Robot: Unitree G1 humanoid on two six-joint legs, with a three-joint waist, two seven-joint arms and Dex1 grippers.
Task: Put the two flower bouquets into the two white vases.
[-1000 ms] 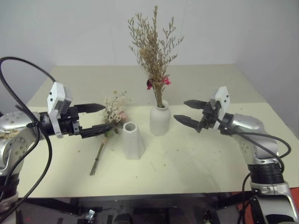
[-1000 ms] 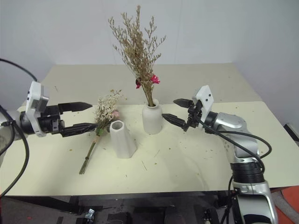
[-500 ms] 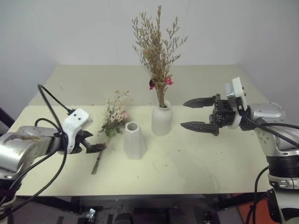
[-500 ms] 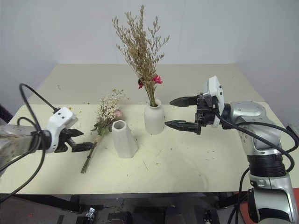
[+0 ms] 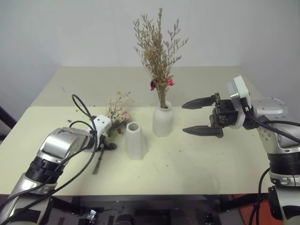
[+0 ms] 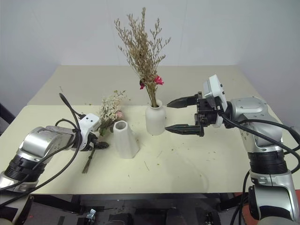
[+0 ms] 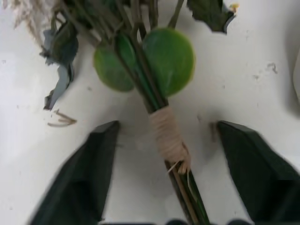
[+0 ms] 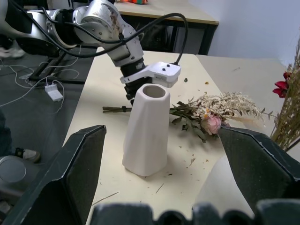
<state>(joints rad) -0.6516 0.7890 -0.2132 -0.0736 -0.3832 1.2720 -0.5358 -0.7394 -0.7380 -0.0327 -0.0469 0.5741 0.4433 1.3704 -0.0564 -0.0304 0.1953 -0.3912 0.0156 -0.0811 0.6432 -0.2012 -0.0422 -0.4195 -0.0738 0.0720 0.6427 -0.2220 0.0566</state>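
Here the cream bouquet [image 5: 115, 112] lies flat on the bench [image 5: 197, 154] beside the empty faceted vase [image 5: 134, 140]; my left wrist view alone shows its twine-wrapped stems [image 7: 168, 136] between my parted left jaws [image 7: 164, 159], untouched. Two bouquets, two vases: the tan bouquet [image 5: 158, 51] stands in the round vase [image 5: 162, 122]. My right jaws [image 5: 202, 116] hang wide, empty.

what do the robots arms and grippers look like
Both arms are silver-grey metal with black joint rings and loose black cables looping along them. Each wrist carries a white boxy camera housing. The left gripper and right gripper each have two black, tapered, pointed fingers on a black mechanical base.
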